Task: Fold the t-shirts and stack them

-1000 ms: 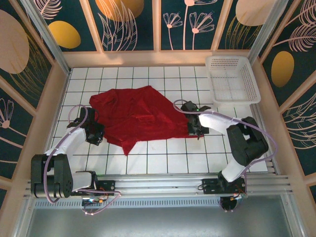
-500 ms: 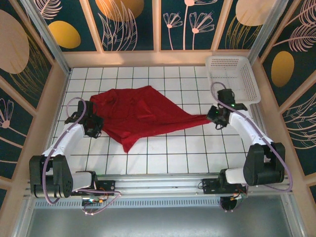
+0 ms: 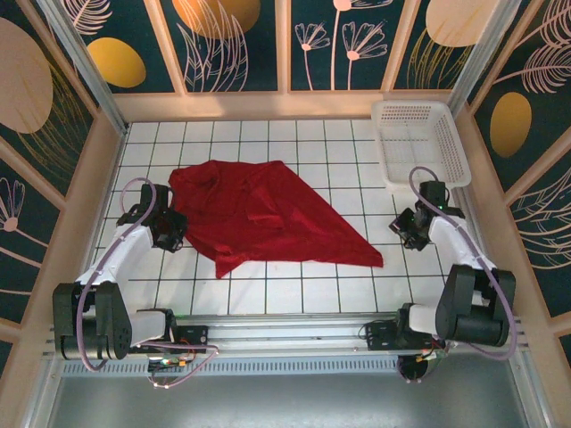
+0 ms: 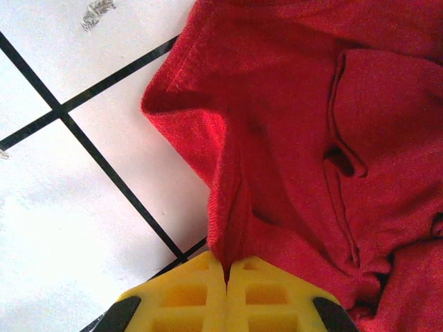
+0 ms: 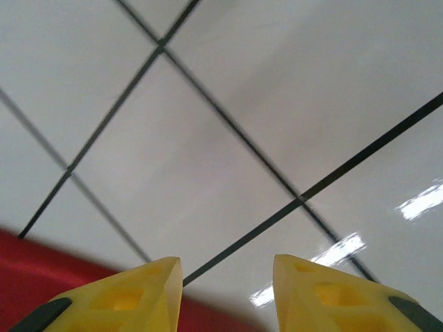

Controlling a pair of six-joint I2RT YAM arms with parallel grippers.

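At the near edge of the white tiled table (image 3: pixel 330 287), two arms reach out to either side of a deep-red t-shirt (image 3: pixel 259 218). It lies rumpled and part-spread across the middle and left of the tiles, one corner running out to a long point on the right. The step in hand looks to be spreading the garment flat ahead of a first fold. To do that well, the free arm would need to take a hem or sleeve corner, pinching a single layer. It would then draw the cloth away from the anchored side, low over the tiles, until the creases and doubled-over patches go. The left gripper (image 4: pixel 227 266) is clamped tight on a pinched ridge of the shirt's left edge. The right gripper (image 5: pixel 227 273) stands partly open with nothing between its jaws, over bare tile near the shirt's right-hand tip and not touching it. At the far right corner, a white mesh basket (image 3: pixel 419 143) sits well apart from the cloth.
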